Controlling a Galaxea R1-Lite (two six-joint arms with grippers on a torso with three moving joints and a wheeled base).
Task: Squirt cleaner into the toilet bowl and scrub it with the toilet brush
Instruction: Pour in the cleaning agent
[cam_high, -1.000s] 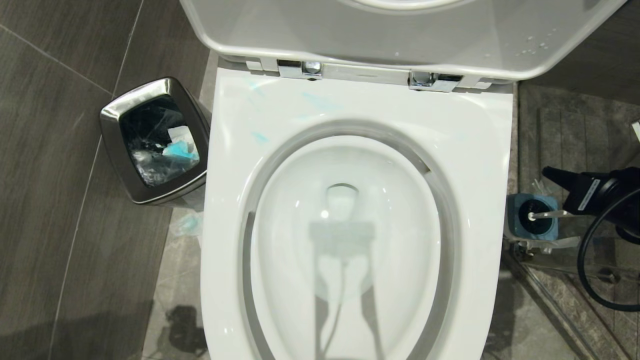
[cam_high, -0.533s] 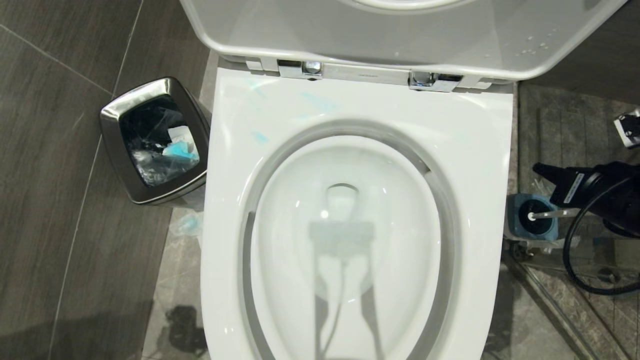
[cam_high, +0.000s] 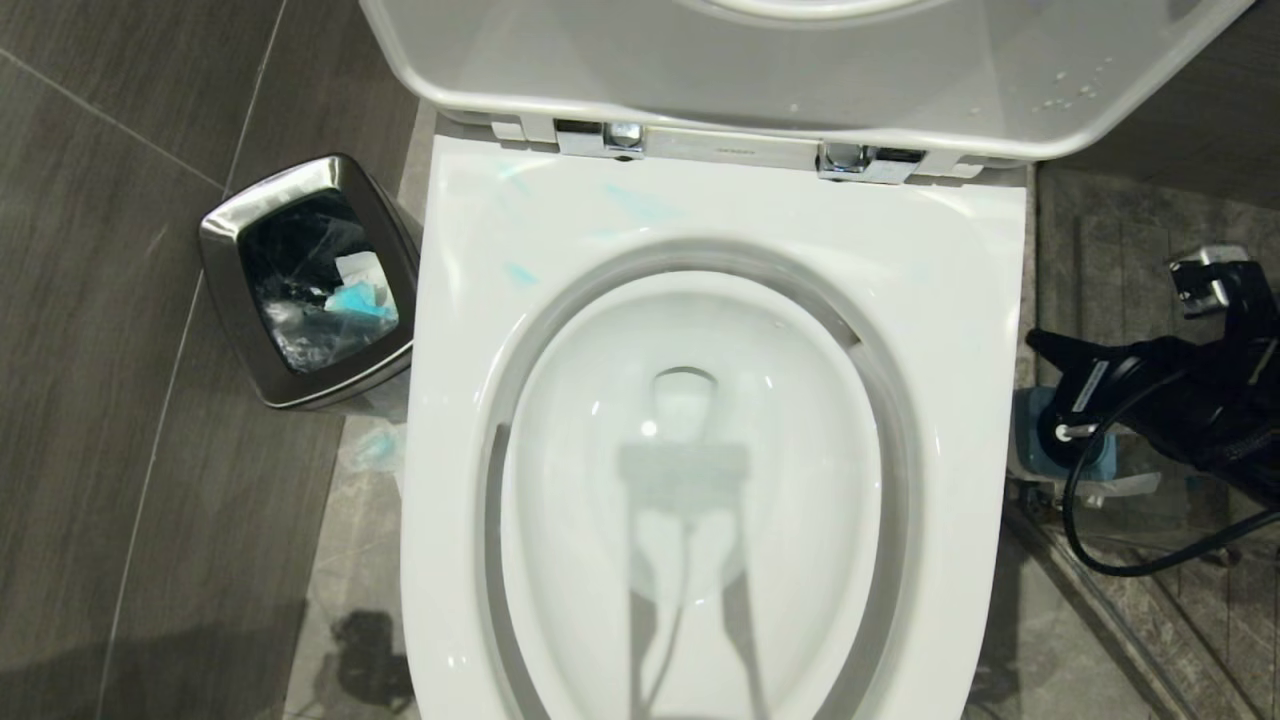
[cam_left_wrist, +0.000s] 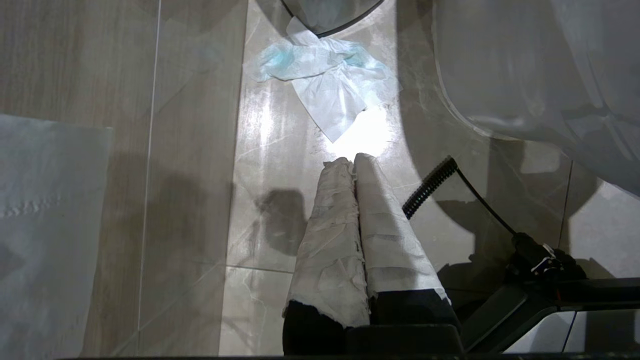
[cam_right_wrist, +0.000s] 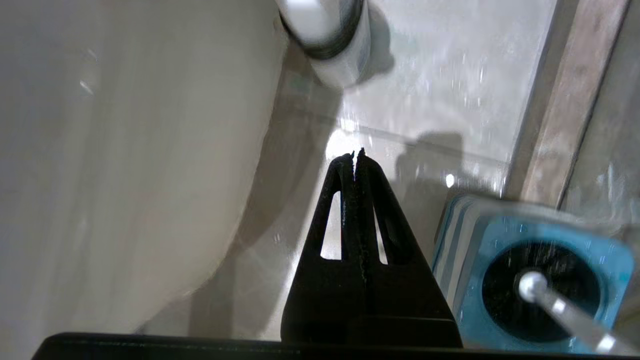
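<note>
The white toilet bowl (cam_high: 960, 330) fills the head view with its lid raised. Pale blue smears of cleaner (cam_high: 640, 205) mark the back of its rim. To its right on the floor, the toilet brush stands in a blue striped holder (cam_high: 1095, 462), its white handle tip (cam_high: 1063, 432) sticking up. My right gripper (cam_high: 1033, 339) hangs just above the holder, shut on nothing. In the right wrist view this gripper (cam_right_wrist: 356, 155) points at the floor between bowl and holder (cam_right_wrist: 470, 260), beside the brush handle (cam_right_wrist: 550, 300). My left gripper (cam_left_wrist: 350, 160), with white-wrapped fingers, is shut over the floor left of the toilet.
A steel waste bin (cam_high: 310, 280) stands left of the toilet. A crumpled blue-stained tissue (cam_left_wrist: 325, 75) lies on the tiles beside it. A raised stone threshold (cam_high: 1100, 600) runs behind the holder on the right. A black cable (cam_high: 1090, 540) loops under my right arm.
My right arm has swung left toward the toilet and now covers part of the blue holder. The gripper stays shut. Nothing else moved.
</note>
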